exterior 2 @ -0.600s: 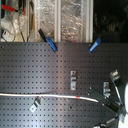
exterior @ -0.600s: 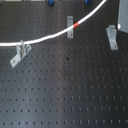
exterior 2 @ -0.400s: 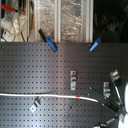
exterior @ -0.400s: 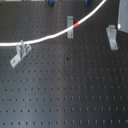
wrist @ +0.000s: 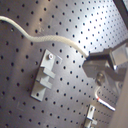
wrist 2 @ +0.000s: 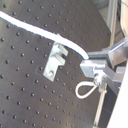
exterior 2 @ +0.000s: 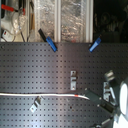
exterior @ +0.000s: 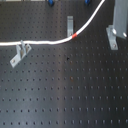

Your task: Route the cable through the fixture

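Observation:
The white cable [exterior: 47,44] runs from the first exterior view's left edge past the left metal bracket [exterior: 20,52], then rises to the top right. Its red band [exterior: 74,36] lies between the middle bracket [exterior: 70,22] and the right bracket [exterior: 112,37]. I cannot tell whether the cable sits in the left bracket's slot. In the second exterior view the cable [exterior 2: 40,94] ends at my gripper [exterior 2: 98,101]. In both wrist views the gripper [wrist: 95,62] [wrist 2: 94,66] is shut on the cable [wrist: 50,37] [wrist 2: 45,34], next to a bracket [wrist: 44,80] [wrist 2: 55,61].
Everything sits on a black perforated board [exterior: 70,95]. Two blue clamps [exterior 2: 50,42] [exterior 2: 95,45] hold its far edge in the second exterior view, with clutter and foil behind. The arm's grey body [exterior: 120,17] stands by the right bracket. A small cable loop [wrist 2: 85,90] hangs below the fingers.

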Controlling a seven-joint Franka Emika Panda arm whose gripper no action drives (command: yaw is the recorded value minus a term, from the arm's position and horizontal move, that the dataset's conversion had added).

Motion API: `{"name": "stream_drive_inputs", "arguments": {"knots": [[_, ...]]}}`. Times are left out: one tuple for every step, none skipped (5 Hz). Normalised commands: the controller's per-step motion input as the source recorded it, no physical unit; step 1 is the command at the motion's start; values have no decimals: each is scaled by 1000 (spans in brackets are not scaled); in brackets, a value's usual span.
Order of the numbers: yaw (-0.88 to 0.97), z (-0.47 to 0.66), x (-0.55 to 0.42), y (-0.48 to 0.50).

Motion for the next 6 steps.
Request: {"name": "stream_drive_inputs", "arguments": {"knots": [[0,0,-27,9],[-474,53,-63,-140],[-703,49,-10,-47],[-286,261,-7,-113],[-309,504,5,-201],[0,17,0,0]]}}
